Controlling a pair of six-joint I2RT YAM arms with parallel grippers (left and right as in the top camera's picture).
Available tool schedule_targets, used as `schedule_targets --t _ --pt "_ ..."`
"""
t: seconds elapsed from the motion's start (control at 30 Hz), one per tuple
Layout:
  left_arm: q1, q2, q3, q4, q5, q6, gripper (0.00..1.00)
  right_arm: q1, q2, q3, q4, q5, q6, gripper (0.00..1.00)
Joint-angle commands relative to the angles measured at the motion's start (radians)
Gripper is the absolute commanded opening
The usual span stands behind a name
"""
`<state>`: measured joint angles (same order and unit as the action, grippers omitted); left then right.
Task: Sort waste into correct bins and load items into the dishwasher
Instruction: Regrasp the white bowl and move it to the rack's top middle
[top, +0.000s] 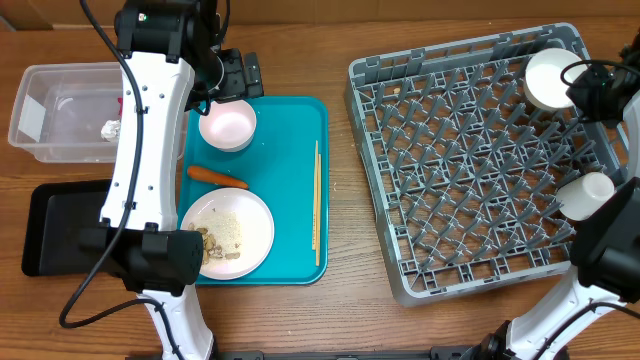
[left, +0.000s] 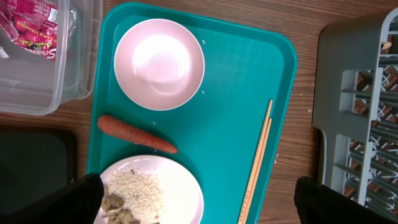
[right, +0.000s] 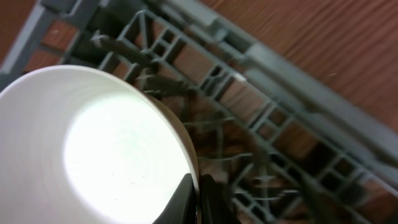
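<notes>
the left arm (top: 150, 130) is built of glossy white links joined by rounded black housings, and small dark screw heads are dotted along the long white link. thin black cables (top: 68, 310) are looped beside it. the left end effector (left: 211, 200) is finished with two matt black fingers (left: 84, 198) with blunt, rounded tips. the right arm (top: 560, 310) is made in the same white and black, and a black cable is curled over the right end effector (right: 198, 190), whose fingers are seen as narrow and dark.
</notes>
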<state>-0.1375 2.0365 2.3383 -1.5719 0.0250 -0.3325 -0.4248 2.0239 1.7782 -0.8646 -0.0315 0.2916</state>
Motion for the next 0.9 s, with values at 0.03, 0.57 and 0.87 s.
schedule_targets --t 0.03,0.57,0.87 --pt "-0.007 -0.002 0.000 0.002 -0.005 0.018 1.00 0.090 -0.151 0.040 -0.032 0.555 -0.038 0.04" --pt "-0.007 -0.002 0.000 0.005 0.009 0.022 1.00 0.640 0.071 -0.207 -0.020 1.442 -0.003 0.04" --pt "-0.007 -0.002 0.000 0.005 0.013 0.022 1.00 0.779 0.071 -0.206 -0.072 1.242 -0.002 0.22"
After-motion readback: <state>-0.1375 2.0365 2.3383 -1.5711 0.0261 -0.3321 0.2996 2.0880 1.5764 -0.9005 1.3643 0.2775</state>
